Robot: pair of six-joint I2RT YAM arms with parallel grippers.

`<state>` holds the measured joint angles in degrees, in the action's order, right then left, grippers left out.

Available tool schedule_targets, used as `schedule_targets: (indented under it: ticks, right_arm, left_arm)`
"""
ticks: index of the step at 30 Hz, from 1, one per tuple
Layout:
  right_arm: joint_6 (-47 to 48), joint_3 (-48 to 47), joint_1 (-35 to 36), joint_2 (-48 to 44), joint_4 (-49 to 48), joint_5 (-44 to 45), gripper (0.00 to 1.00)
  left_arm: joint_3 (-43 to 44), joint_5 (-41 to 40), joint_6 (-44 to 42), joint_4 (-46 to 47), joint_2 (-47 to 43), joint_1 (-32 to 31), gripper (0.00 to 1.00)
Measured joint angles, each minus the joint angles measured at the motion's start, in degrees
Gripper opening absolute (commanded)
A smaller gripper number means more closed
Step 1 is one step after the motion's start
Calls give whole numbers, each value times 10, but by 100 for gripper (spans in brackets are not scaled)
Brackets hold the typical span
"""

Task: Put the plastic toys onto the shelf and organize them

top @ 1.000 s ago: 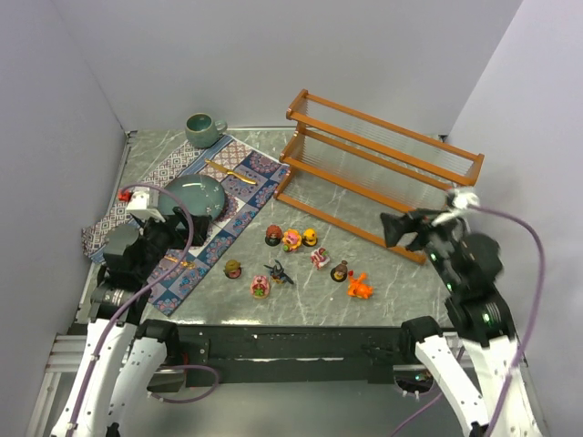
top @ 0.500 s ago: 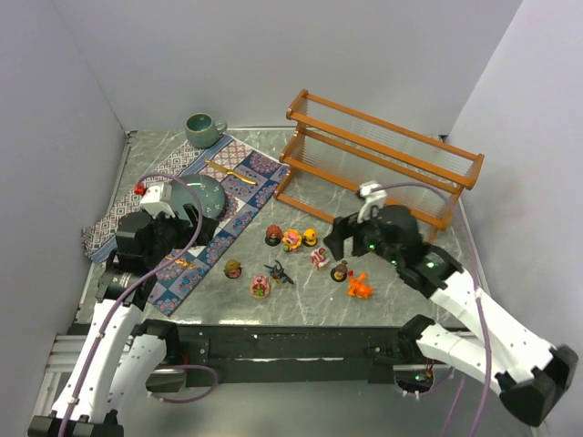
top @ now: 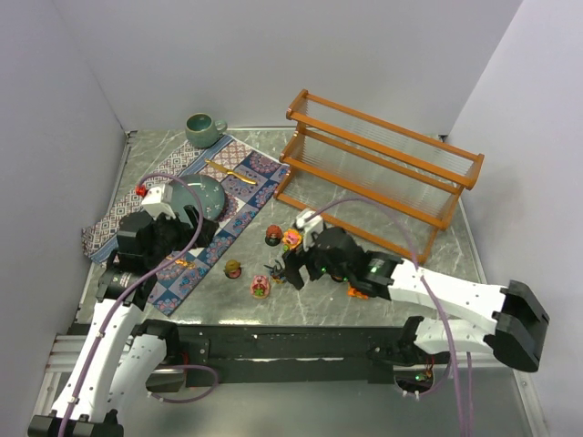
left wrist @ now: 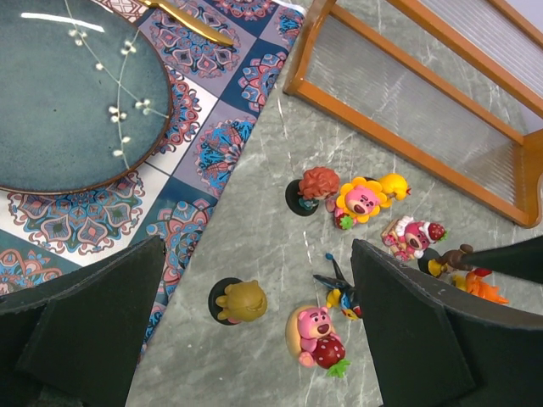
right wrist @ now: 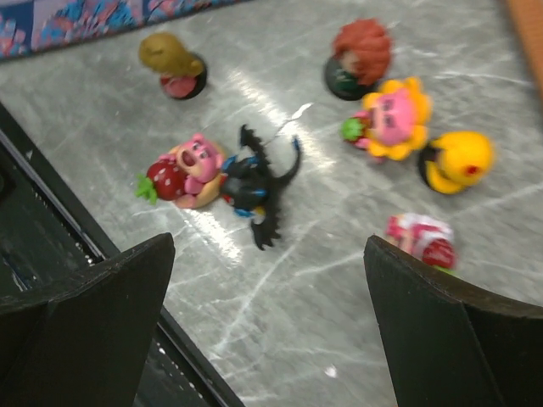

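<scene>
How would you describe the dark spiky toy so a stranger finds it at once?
From the orange wooden shelf, come toward the near table edge to the cluster of small toys. There, beside the pink bear with a strawberry, lies the dark spiky figure. It is the only black, jagged one among rounded pink, yellow and red neighbours.

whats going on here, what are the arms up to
The job is getting the plastic toys onto the shelf, but none is on it yet; they all sit clustered on the table. The right gripper hovers low over the cluster, fingers wide open, roughly above the dark spiky toy, holding nothing. The left gripper hangs open and empty over the patterned mat, beside the plate.
</scene>
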<state>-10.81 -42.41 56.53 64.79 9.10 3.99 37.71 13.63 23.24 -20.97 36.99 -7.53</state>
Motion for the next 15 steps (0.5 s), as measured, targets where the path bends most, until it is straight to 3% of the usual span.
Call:
schedule_targets:
  ticks: [3, 15]
  right_arm:
    - [5, 24, 35, 24, -38, 11, 99]
    - [37, 54, 92, 98, -142, 79, 74]
  left_arm:
    - [0, 0, 0, -5, -1, 0, 97]
    - [0, -15, 0, -12, -9, 0, 97]
